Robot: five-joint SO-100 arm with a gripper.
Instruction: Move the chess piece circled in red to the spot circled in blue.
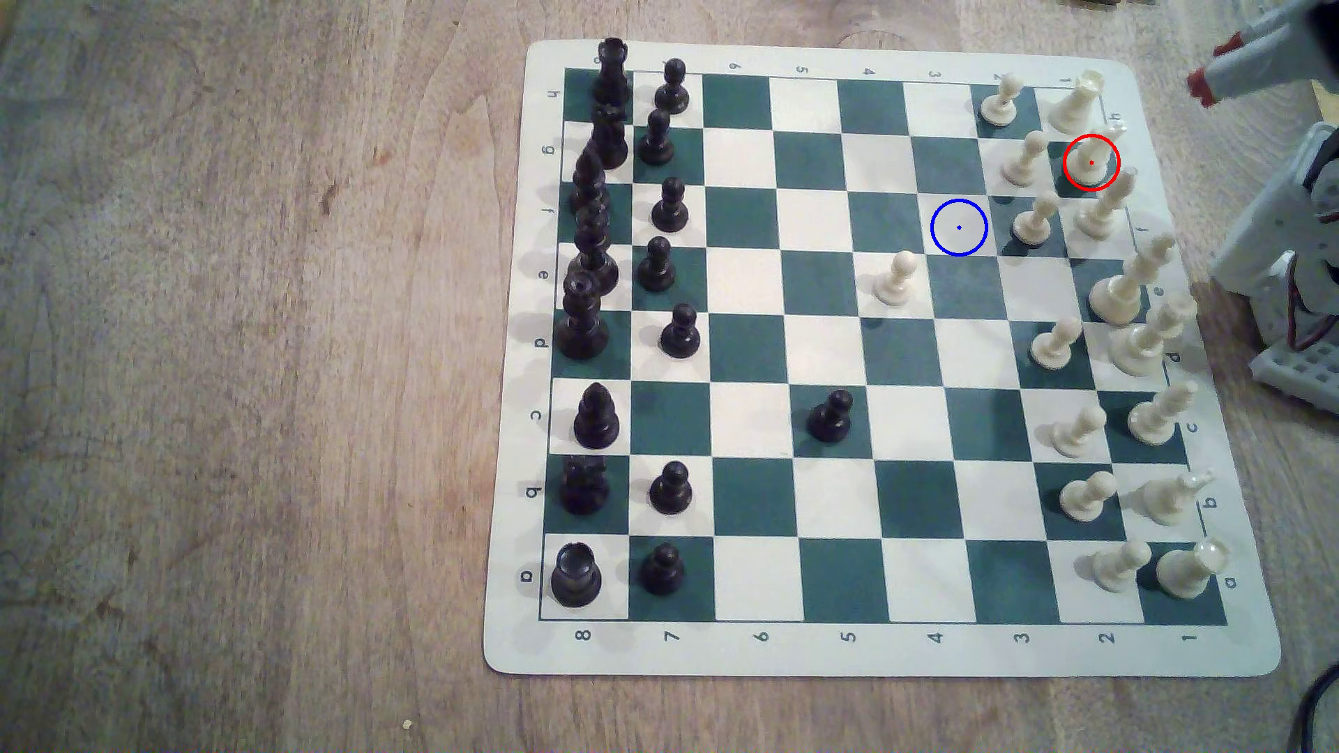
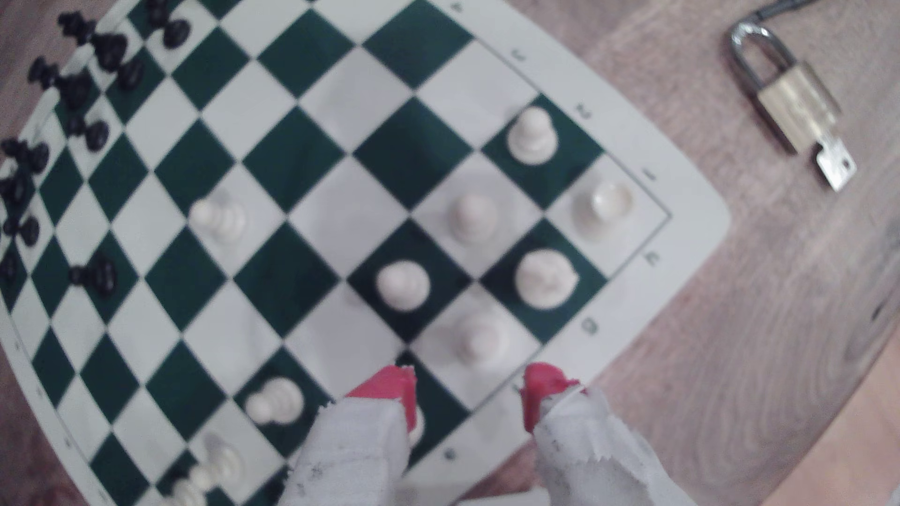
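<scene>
Your gripper [image 2: 470, 389] hung above the board's [image 1: 869, 655] near corner with its 2 red-tipped fingers [image 2: 389, 387] spread apart and nothing between them; in the exterior view it sat off the board at the upper right. The cream knight [image 1: 1091, 161] stood upright inside the red ring on a dark green square at the exterior view's right edge, with a rook [image 1: 1079, 98] just beside it on 1 side, a bishop [image 1: 1105, 206] on the other and a pawn [image 1: 1023, 161] in front. The blue-ringed cream square [image 1: 958, 227] lay bare, 2 ranks inward and 1 file over. The knight looked light, rigid, smooth plastic, likely slippery and easy to tip; you would probably do best to pinch it low on the neck, above the round base, coming straight down so the neighbours stayed untouched.
</scene>
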